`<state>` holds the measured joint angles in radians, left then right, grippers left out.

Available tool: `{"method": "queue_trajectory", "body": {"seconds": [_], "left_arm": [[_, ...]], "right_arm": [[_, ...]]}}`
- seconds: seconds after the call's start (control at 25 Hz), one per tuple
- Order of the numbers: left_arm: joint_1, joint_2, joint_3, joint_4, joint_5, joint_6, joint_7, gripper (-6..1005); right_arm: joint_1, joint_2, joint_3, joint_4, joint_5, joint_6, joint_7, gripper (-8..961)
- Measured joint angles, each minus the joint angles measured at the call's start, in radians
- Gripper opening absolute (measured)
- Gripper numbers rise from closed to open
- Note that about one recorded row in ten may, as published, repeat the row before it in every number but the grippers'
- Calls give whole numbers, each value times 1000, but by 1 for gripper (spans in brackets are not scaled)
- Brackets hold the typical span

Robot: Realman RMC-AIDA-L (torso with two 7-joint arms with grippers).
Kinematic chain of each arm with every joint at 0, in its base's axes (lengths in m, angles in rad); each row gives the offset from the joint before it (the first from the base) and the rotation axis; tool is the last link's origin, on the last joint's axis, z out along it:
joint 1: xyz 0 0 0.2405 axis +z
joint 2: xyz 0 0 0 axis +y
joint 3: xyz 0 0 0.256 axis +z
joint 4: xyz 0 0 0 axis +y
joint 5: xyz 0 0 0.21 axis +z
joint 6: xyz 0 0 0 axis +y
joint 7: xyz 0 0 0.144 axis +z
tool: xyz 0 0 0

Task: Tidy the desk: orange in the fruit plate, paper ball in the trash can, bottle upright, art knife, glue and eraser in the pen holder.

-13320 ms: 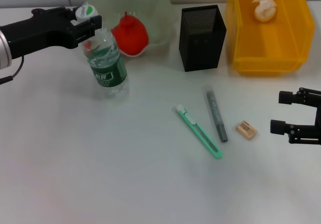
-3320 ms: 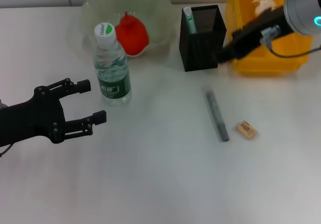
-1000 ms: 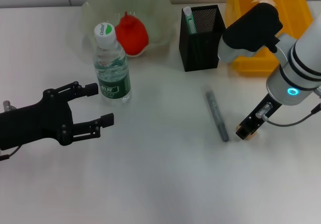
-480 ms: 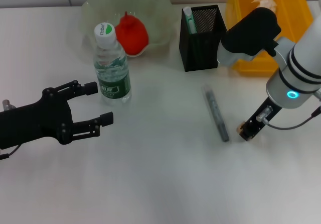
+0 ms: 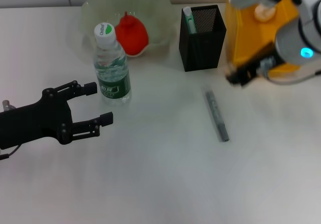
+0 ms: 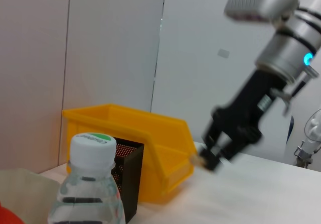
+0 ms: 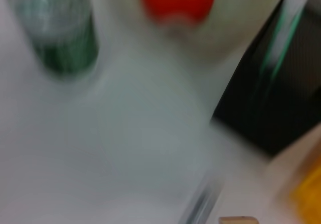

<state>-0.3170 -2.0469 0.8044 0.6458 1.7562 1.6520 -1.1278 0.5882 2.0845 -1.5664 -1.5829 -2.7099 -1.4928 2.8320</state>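
Note:
The eraser (image 6: 197, 158) hangs above the table, pinched in my right gripper (image 5: 234, 77), which is lifted between the glue and the yellow trash can (image 5: 234, 30). The grey glue stick (image 5: 216, 113) lies on the table in front of the black pen holder (image 5: 201, 33). The green art knife (image 5: 189, 18) stands inside the holder. The bottle (image 5: 111, 66) stands upright. The orange (image 5: 131, 33) rests in the clear fruit plate (image 5: 155, 8). The paper ball (image 5: 264, 12) lies in the trash can. My left gripper (image 5: 100, 102) rests open at the near left of the bottle.
The white table has bare room across its near half and between the bottle and the glue. The right arm's grey body (image 5: 296, 38) hangs over the trash can. A pale wall stands behind the desk in the left wrist view.
My right gripper closed on the eraser beside the glue and rose with it toward the pen holder. The eraser is gone from the table. The left arm moved down and away from the bottle.

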Motion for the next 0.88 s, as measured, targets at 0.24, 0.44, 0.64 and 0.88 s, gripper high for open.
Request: {"method": "queue_trajectory", "body": {"seconds": [0.24,0.44,0.64,0.88], "left_arm": [[-2,-1,1,0,0,0,0,844],[-3,-4,1,0,0,0,-1,844],[-2,-6,0,0,0,-3,-1,844],[-2,-8,-3,0,0,-3,-1,844]], "right_arm": [[-64,3,-4,-64,1,240,-4,313],[-62,0,-21,39,0,428,-9,335],[-70,0,-72,143,-1,633,-25,357],[-38,0,-99,247,1,720,-32,383]]}}
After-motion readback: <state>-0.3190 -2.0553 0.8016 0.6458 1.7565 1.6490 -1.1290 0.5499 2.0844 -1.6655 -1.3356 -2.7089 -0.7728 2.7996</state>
